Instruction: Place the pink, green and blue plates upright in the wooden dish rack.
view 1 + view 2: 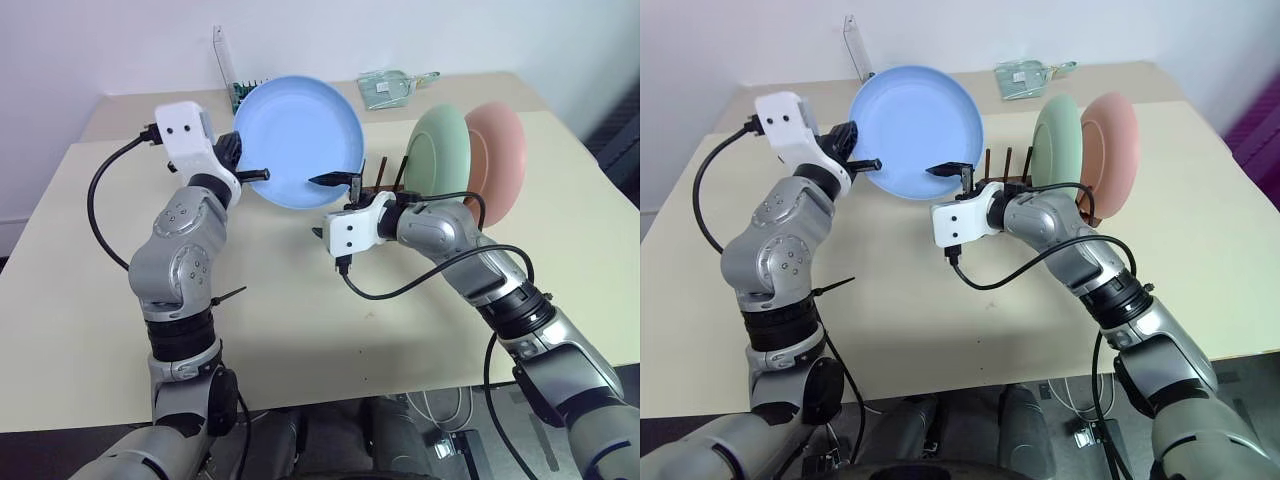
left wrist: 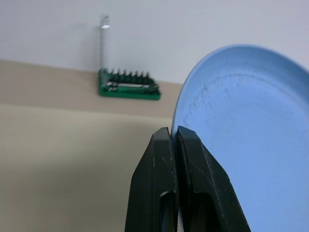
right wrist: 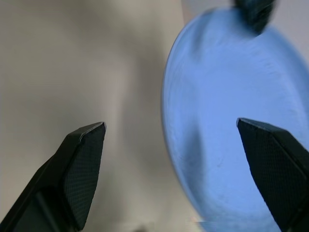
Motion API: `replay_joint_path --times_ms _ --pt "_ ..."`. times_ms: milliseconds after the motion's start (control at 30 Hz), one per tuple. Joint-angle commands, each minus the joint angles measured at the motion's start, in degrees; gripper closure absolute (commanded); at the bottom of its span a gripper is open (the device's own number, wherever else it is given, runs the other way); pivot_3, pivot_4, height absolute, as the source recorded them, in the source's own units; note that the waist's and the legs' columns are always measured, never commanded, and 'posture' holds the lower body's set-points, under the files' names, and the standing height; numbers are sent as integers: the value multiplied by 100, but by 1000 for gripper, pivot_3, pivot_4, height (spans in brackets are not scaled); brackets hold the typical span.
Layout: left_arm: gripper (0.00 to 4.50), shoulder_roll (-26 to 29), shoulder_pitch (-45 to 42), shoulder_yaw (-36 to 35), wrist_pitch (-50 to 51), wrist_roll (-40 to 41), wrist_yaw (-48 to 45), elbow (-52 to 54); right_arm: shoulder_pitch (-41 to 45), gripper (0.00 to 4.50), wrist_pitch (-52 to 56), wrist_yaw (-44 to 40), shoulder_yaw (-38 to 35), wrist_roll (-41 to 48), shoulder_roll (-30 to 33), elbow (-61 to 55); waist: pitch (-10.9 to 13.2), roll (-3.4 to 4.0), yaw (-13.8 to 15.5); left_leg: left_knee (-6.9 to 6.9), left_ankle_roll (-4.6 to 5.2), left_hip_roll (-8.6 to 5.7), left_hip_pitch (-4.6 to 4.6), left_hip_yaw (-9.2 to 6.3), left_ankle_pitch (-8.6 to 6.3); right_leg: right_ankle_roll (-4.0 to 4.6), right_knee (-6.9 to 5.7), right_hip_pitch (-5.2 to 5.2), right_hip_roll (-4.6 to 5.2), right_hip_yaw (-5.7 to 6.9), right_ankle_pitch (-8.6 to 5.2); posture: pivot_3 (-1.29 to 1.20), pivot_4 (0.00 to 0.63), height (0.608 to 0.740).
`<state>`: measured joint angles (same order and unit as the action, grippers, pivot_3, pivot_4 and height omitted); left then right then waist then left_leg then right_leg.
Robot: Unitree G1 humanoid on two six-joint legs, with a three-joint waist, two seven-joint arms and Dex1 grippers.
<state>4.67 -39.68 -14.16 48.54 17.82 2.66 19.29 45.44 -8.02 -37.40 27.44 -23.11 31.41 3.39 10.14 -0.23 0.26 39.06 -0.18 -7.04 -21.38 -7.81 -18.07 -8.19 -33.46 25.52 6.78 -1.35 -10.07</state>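
The blue plate [image 1: 298, 140] is up in the air, its rim pinched tight by the left hand [image 1: 258, 174]. The right hand [image 1: 338, 180] is wide apart beside it, holding nothing.

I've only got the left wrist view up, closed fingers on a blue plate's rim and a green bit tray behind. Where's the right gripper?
Observer: The right gripper is open beside the round blue plate, at the rim opposite the left gripper, one finger in front of the plate's face.
Operator: Are the other plates racked?
Observer: Yes. The pale green plate and the pink plate stand upright in the dark wooden dish rack, the pink one farther to the robot's right.
Operator: Any free slot?
Observer: Bare pegs show on the rack's left end, next to the green plate.
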Motion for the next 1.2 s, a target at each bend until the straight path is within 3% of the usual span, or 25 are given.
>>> replay_joint_path --times_ms 33,267,333,367,467,533,633,767,967,1067,1200 --pt "4500 84 -113 166 10 79 -56 433 134 943 -340 228 -30 -374 -40 111 0 0 1 0 0 0 0 0 0 0 0 0 0 0 0 0 150 740" --pt "4500 166 87 371 57 142 -251 507 -3 4456 -413 428 -158 -825 -15 80 0 1 -8 0 0 0 1 0 0 0 0 -1 -1 0 0 0 150 740" --pt "4500 152 127 391 -45 207 -349 493 -37 4456 -428 514 -189 -951 3 39 0 0 -6 -2 -1 0 0 0 0 0 -1 2 -2 -1 0 0 150 740" --pt "4210 122 130 360 -80 233 -347 501 -61 4493 -436 524 -207 -987 3 9 0 0 3 -2 -1 1 1 0 0 0 0 1 -3 -1 0 0 150 740" --pt "3057 -328 -258 -431 -441 404 356 276 -147 4500 -386 562 -325 -967 -40 -87 2 -2 40 1 0 -1 0 0 0 0 2 -3 -2 -2 0 0 150 740" --pt "2097 -255 -482 -828 -1149 -49 979 7 -211 4500 -239 607 -572 -640 -196 -202 2 -4 42 3 -1 0 0 -3 0 0 2 -5 -2 -1 0 0 150 740" --pt "2097 584 -319 -505 -2014 -1470 1568 -400 -313 4500 234 447 -1235 573 -648 -643 2 0 -88 -14 -7 3 6 7 3 4 1 5 -10 -6 1 0 150 740" --pt "2097 1087 115 30 -2235 -1823 1112 -815 -427 4500 1280 83 -2030 2255 -1072 -1388 1 1 -73 -24 -9 4 3 2 5 6 2 13 -10 -6 3 0 150 740" --pt "2097 1605 1397 1429 -2135 -1052 -1529 -402 -157 4500 4859 599 -3847 6277 -1504 -2517 1 4 14 -3 2 -1 1 -13 -1 10 -14 -5 -2 0 5 0 150 740" --pt "2097 1815 1897 1759 -2373 -704 -2452 14 -94 4500 5714 1305 -4408 7455 -1559 -2613 3 8 -13 -7 4 2 -5 -11 -2 12 -11 11 -2 -1 5 0 150 740" --pt "2097 2031 2297 2022 -1952 -117 -3297 562 -364 4500 6133 1685 -4538 7969 -1372 -2712 -3 23 -85 -22 1 8 -3 0 -1 18 -14 25 -1 -4 1 0 150 740"
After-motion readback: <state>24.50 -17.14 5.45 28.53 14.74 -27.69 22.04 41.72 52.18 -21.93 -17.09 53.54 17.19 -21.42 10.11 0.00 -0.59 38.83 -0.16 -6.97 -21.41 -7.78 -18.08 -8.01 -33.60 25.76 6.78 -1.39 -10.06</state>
